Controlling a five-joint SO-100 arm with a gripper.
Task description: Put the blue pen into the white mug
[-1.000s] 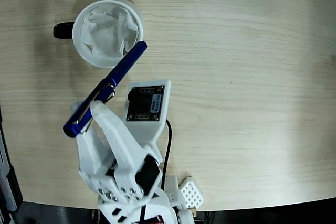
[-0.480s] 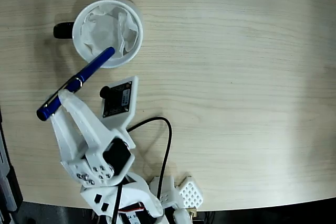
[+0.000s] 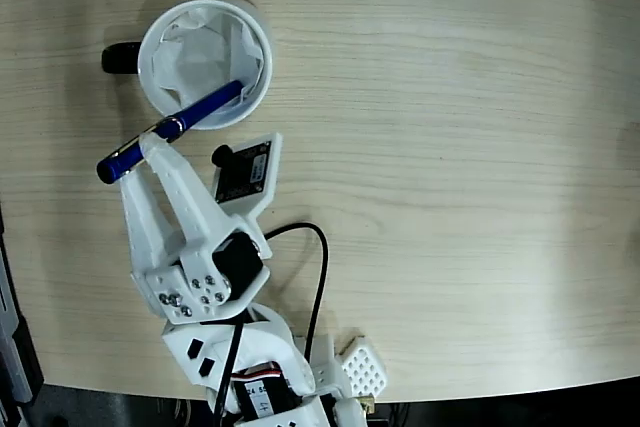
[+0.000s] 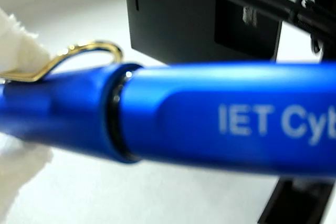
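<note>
Your tool is clenched on the blue pen near its clip, carrying it clear of the worktop. The white mug lies just ahead of the tool, and the pen's long axis runs slantwise, its leading end already over the mug's near rim, its tail trailing behind the tool. The barrel is bright blue with white lettering and a metal clip. I judge you need to tip that leading end down into the tissue-lined mug before letting go.
</note>
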